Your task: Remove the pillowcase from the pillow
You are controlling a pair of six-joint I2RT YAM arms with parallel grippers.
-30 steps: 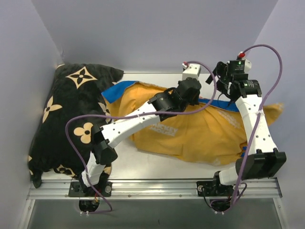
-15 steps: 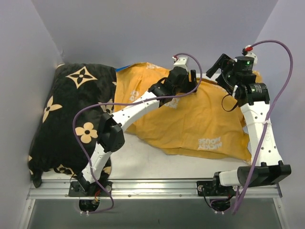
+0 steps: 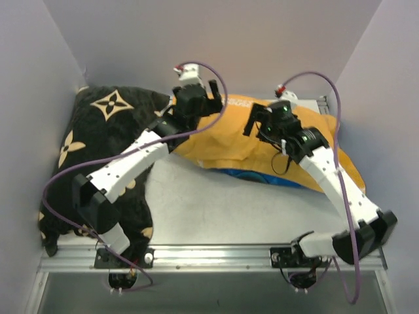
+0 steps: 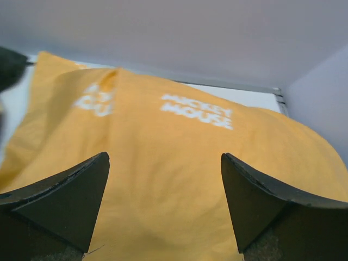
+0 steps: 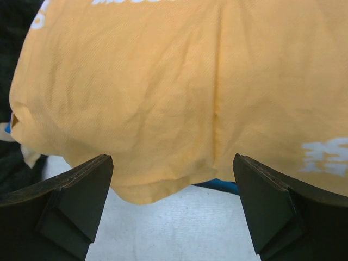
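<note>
Nearest the arm bases, the pale tabletop (image 3: 216, 209) lies bare in front of the bedding. On it, toward the right and far side, sits the pillowcase (image 3: 242, 140), orange-yellow side up and bulging. A narrow blue strip (image 3: 262, 178) of it peeks out along its near edge. The pillow itself can be seen on the left.

The right fingers (image 5: 70, 201) hang over the near left part of the case, spread wide and gripping nothing. The right wrist view shows creased orange cloth between them and white lettering at the frame's edges, cut off and unreadable.

Farther back, the left fingers (image 4: 65, 201) hover at the case's far left end, likewise released, with only fabric beyond them. From that wrist camera, white capitals on the orange cloth read "MICKEY MOUSE" (image 4: 197, 110). A second white print (image 4: 95, 100) to its left is too blurred to read.

On the left side of the tabletop, reaching to the far corner, lies the black pillow (image 3: 98, 131) with tan flower motifs, touching the pillowcase's left end.
</note>
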